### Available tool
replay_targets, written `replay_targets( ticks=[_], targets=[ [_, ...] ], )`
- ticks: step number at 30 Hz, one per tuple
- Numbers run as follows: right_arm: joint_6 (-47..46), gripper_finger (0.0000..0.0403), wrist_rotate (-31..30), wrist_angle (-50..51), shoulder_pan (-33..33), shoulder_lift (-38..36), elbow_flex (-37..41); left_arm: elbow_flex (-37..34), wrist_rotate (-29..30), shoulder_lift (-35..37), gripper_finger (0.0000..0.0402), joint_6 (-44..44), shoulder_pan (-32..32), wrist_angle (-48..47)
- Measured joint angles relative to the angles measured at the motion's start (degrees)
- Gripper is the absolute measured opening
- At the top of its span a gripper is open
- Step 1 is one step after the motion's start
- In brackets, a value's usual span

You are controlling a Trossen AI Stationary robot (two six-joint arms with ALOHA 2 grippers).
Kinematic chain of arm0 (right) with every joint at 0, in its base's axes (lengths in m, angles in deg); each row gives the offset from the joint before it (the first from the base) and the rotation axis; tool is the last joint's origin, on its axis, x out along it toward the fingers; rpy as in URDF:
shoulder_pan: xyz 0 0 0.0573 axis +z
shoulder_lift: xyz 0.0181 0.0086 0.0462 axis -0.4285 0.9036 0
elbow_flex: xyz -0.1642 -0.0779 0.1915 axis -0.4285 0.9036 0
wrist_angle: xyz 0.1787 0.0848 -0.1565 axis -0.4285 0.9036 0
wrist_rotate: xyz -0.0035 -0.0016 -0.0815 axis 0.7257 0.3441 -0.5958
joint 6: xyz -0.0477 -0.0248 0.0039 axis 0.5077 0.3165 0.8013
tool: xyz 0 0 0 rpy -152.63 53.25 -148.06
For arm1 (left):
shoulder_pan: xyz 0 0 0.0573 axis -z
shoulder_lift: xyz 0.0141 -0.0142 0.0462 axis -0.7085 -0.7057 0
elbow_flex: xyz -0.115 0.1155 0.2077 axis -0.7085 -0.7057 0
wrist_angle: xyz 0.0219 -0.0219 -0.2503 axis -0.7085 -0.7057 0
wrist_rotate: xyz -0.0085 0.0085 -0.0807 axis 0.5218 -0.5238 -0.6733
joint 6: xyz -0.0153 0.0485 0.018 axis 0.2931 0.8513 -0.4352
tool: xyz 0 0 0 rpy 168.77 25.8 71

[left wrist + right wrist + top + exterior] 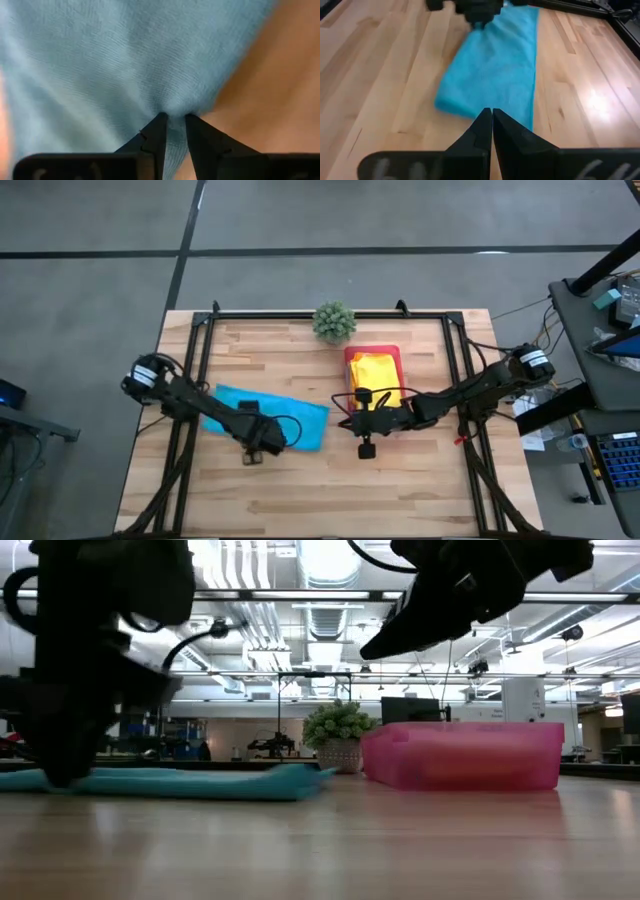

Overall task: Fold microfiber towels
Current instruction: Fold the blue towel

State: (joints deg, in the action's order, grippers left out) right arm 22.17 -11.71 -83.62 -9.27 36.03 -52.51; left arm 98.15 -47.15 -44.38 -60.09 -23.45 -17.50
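One turquoise towel (270,412), left gripper (172,131) pinching it

Turquoise towel (300,420) — pink tray (460,755), perhaps yellow cloth (375,370)

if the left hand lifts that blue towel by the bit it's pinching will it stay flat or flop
Probably flop: the turquoise towel lies limp and flat on the table, and the cloth puckers where the left hand pinches it. It looks thin, so likely light. Its soft weave should grip rather than slip.
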Motion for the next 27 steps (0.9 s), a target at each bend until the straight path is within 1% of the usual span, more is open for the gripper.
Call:
replay_targets(
  ticks=[2,4,6,7,10,13,15,20,22,23,27],
  targets=[
    [0.00,0.0009,0.00,-1.44,0.00,0.00,1.21,0.89,3.96,-0.03,0.0060,5.69,-0.48,-5.97],
    [0.04,0.0009,0.00,-2.28,0.00,0.00,2.03,2.07,10.14,0.46,0.0060,10.64,-0.63,-10.24],
    [0.03,0.0009,-0.02,-2.13,0.00,0.00,2.24,3.02,15.04,1.16,0.0060,13.88,-0.72,-12.53],
    [0.01,0.0009,-0.02,-2.29,0.00,0.00,2.24,3.71,15.77,1.56,0.0060,14.92,-0.89,-12.01],
    [0.46,0.0009,-0.01,-2.28,0.00,0.00,2.24,6.44,15.37,2.33,0.0060,14.92,-1.54,-7.92],
    [1.19,0.0009,-0.02,-2.29,-0.02,0.00,2.24,9.12,12.03,2.45,0.0060,14.21,-1.83,-2.27],
    [1.45,0.0009,-0.02,-2.27,-0.02,0.00,2.24,10.32,10.96,2.46,0.0060,13.57,-1.72,1.67],
    [1.15,0.0009,-0.01,-2.29,-0.02,0.02,2.60,9.50,9.84,2.50,0.0063,9.24,-0.25,19.05],
    [0.86,0.0009,-0.01,-2.31,-0.02,0.04,2.85,9.40,9.54,2.13,0.0072,9.15,0.61,22.50],
    [0.80,0.0009,-0.01,-2.48,-0.02,0.04,2.99,9.47,9.45,1.93,0.0080,9.12,1.01,22.72],
    [1.37,0.0009,0.02,-5.33,-0.02,0.07,3.95,9.32,9.31,0.75,0.0129,7.76,1.73,22.79]
  ],
)
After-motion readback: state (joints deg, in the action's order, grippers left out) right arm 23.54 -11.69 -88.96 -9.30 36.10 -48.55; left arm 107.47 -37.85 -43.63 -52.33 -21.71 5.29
